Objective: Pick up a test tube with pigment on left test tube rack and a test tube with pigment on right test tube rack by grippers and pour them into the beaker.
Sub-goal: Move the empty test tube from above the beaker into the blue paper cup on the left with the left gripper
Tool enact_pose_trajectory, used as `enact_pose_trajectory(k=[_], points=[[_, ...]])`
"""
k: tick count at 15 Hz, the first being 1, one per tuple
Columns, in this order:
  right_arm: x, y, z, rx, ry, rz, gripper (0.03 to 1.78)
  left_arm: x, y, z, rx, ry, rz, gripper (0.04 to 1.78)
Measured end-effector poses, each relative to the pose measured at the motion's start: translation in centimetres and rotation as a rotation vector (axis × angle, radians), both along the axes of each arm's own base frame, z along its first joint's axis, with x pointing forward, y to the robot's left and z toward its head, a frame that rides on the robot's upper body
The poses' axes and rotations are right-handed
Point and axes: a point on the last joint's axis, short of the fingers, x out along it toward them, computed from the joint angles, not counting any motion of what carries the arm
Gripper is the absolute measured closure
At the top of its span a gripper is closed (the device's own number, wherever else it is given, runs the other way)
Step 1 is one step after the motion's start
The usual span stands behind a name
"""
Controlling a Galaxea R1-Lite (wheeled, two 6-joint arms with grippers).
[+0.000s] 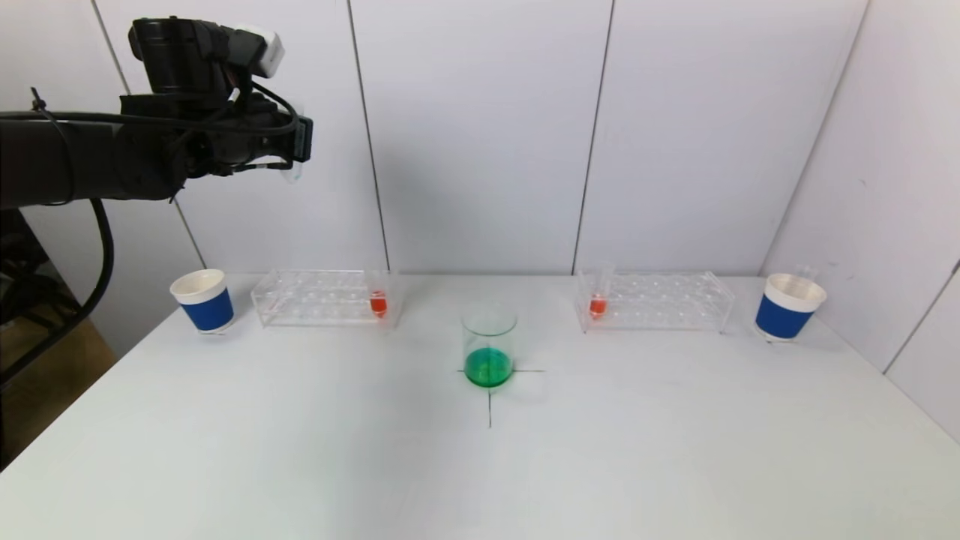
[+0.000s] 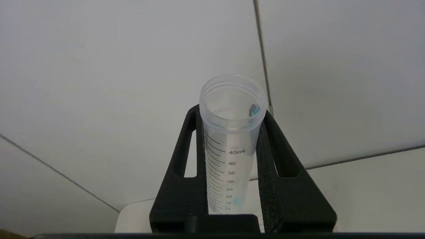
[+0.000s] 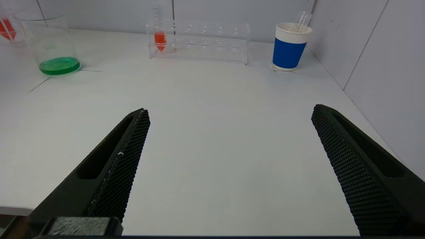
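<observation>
My left gripper (image 1: 298, 154) is raised high at the far left, above the table, and is shut on a clear graduated test tube (image 2: 229, 156). That tube is nearly empty, with only blue-green traces inside. The glass beaker (image 1: 489, 345) at the table's centre holds green liquid. The left test tube rack (image 1: 315, 307) carries one tube with red pigment (image 1: 378, 301) at its inner end. The right test tube rack (image 1: 660, 304) carries another red-pigment tube (image 1: 598, 302) at its inner end. My right gripper (image 3: 230, 111) is open well above bare table, out of the head view.
A blue-and-white paper cup (image 1: 204, 301) stands left of the left rack. A second cup (image 1: 787, 307) right of the right rack has an empty tube in it. White wall panels close off the back and right side. A black cross marks the table (image 1: 300, 450) under the beaker.
</observation>
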Motion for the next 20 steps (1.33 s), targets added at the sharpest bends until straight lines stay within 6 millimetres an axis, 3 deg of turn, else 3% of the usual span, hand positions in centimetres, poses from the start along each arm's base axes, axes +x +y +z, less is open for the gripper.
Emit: enact_pose_trajectory(k=[11,20], points=[[0.0,0.0,0.0,0.0,0.0,0.001,0.04,0.7,8.9,-3.3,-0.102,0.096,0.203,1.38],[0.0,0.0,0.0,0.0,0.0,0.0,0.04,1.5,14.1,-6.1,-0.139,0.124,0.276,1.38]])
